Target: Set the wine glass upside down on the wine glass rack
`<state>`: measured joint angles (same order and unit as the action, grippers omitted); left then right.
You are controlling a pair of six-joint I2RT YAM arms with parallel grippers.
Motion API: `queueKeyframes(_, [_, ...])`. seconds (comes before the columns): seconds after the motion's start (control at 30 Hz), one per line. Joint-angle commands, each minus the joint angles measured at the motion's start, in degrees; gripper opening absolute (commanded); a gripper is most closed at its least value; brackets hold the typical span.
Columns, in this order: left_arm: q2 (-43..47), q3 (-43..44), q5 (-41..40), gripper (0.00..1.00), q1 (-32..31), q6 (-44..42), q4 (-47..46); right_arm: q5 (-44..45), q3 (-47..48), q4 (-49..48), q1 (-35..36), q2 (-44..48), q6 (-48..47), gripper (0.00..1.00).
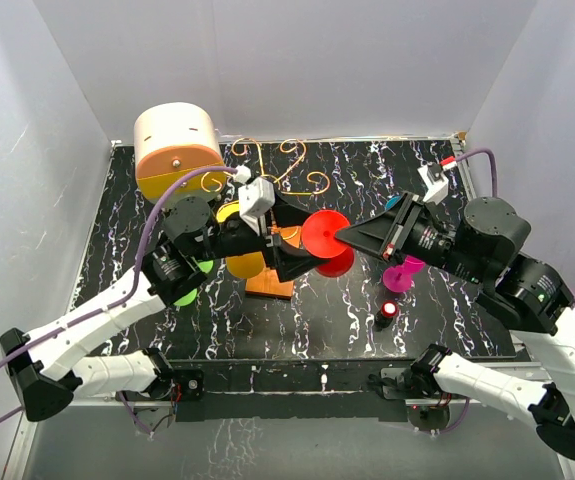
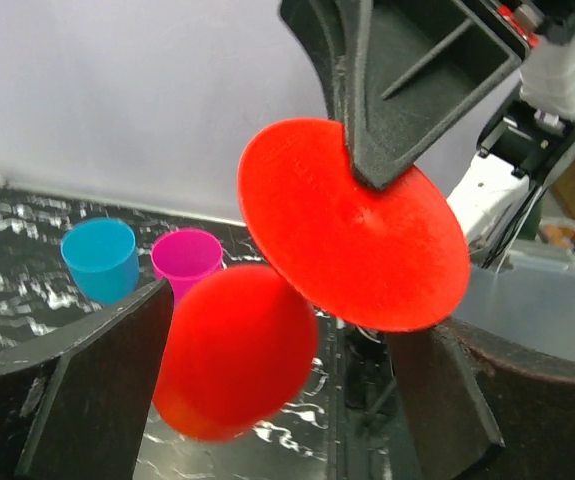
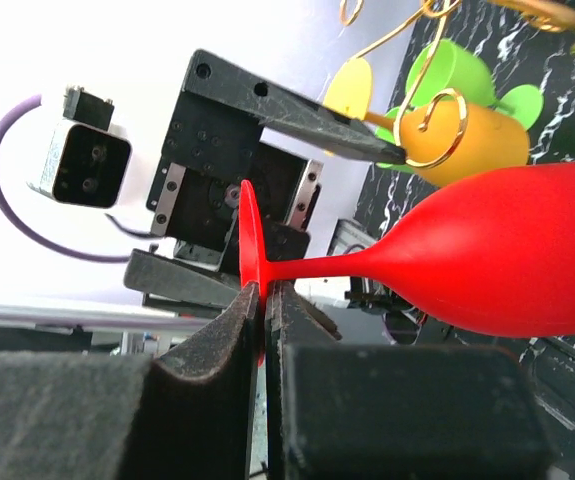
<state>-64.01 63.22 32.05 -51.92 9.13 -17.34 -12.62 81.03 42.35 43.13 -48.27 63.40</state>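
The red wine glass [image 1: 324,236] is held upside down above the table, foot disc [image 2: 352,240] up, bowl [image 2: 232,350] lower. My right gripper [image 3: 264,300] is shut on the edge of the foot disc, with the stem and bowl [image 3: 507,260] reaching down. My left gripper [image 2: 277,400] is open, its fingers [image 2: 97,390] on either side of the bowl without closing on it. The wine glass rack, gold wire scrolls [image 1: 277,165] on an orange base [image 1: 270,285], stands just behind the left gripper [image 1: 295,245]. A yellow glass [image 3: 462,145] and a green one [image 3: 457,75] hang on it.
A cream-and-orange drum box [image 1: 177,150] stands at the back left. A magenta cup [image 2: 187,258] and a blue cup [image 2: 102,258] stand on the table under the right arm. A small black item with a red top [image 1: 387,312] sits near the front.
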Motion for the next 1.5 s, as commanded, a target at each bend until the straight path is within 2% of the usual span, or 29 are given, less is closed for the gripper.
queueKeyframes(0.0, [4.65, -0.69, -9.21, 0.84, -0.12, 12.92, 1.91, 6.53, -1.27, -1.19, 0.28, 1.93, 1.2, 0.0])
queueKeyframes(0.17, [8.75, -1.46, -16.64, 0.87, -0.17, 30.54, 8.35, 11.14, -4.54, -3.14, 0.25, 3.45, 1.27, 0.0])
queueKeyframes(0.27, [9.78, -0.43, -20.09, 0.87, -0.16, 41.33, 11.93, 10.95, -7.1, -6.83, 0.23, 4.27, 1.54, 0.0])
queueKeyframes(0.53, [12.12, -4.2, -29.58, 0.86, -0.11, 58.25, 13.92, 10.88, -12.57, -12.45, 0.2, 6.85, 3.28, 0.0])
queueKeyframes(0.77, [8.19, -0.54, -24.39, 0.78, -0.11, 59.39, 15.12, 11.54, -15.26, -15.32, 0.25, 8.34, 4.19, 0.0])
queueKeyframes(1.1, [5.4, -0.37, -20.85, 0.54, -0.13, 60.39, 12.51, 9.81, -17.43, -20.17, 0.27, 6.57, 4.81, 0.0])
queueKeyframes(1.23, [5.05, 0.21, -20.89, 0.49, -0.15, 59.89, 12.57, 8.96, -18.0, -21.65, 0.28, 5.68, 4.89, 0.0])
queueKeyframes(1.3, [4.83, 0.47, -21.17, 0.43, -0.12, 59.43, 13.17, 8.67, -18.22, -22.26, 0.22, 5.18, 4.95, 0.0])
queueKeyframes(1.47, [5.46, 1.11, -24.47, 0.2, -0.12, 56.87, 16.32, 8.7, -18.69, -23.52, 0.28, 4.35, 4.89, 0.0])
